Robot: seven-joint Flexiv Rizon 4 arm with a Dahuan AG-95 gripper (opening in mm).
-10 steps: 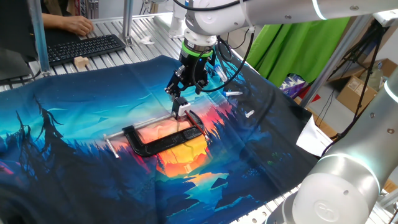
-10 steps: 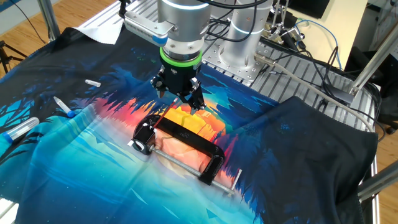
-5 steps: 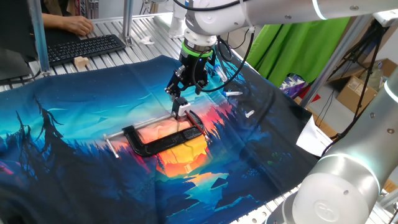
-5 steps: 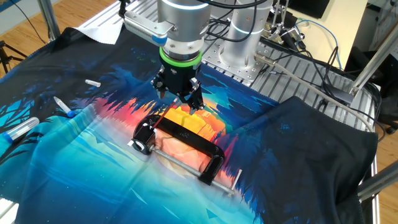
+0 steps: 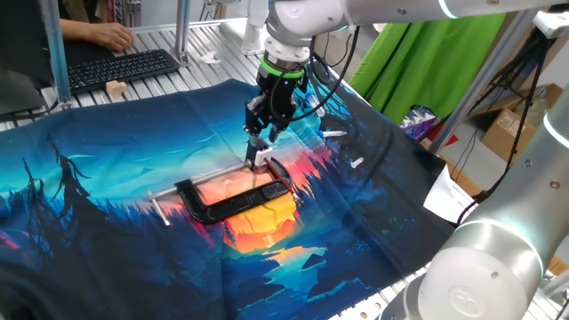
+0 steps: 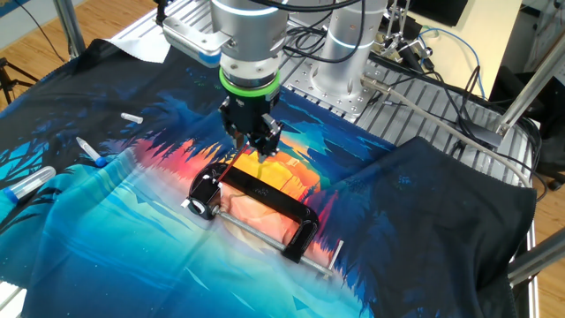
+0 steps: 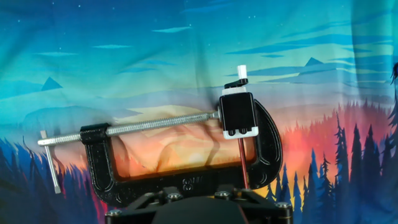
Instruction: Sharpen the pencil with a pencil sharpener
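Observation:
The pencil sharpener [image 7: 238, 115], a small black-and-white block [image 5: 260, 158], sits pinched in the jaws of a big black C-clamp [image 5: 233, 203] that lies flat on the printed cloth. The pencil [image 7: 242, 163], a thin reddish stick, has its tip in the sharpener and sticks out from it [image 6: 231, 166] across the clamp's frame, clear of my gripper [image 5: 260, 138]. The gripper [image 6: 256, 148] hangs just above the clamp's sharpener end, with nothing between its fingers. In the hand view only the dark hand body shows along the bottom edge.
Small white bits [image 5: 335, 133] lie on the cloth behind the clamp. A marker [image 6: 88, 148] and a clear tube [image 6: 26, 184] lie at the cloth's left side. A keyboard [image 5: 116, 69] with a person's hand just behind it is at the back.
The gripper's fingers have drawn closer together, and the hand has shifted slightly. The clamp and the sharpener have not moved.

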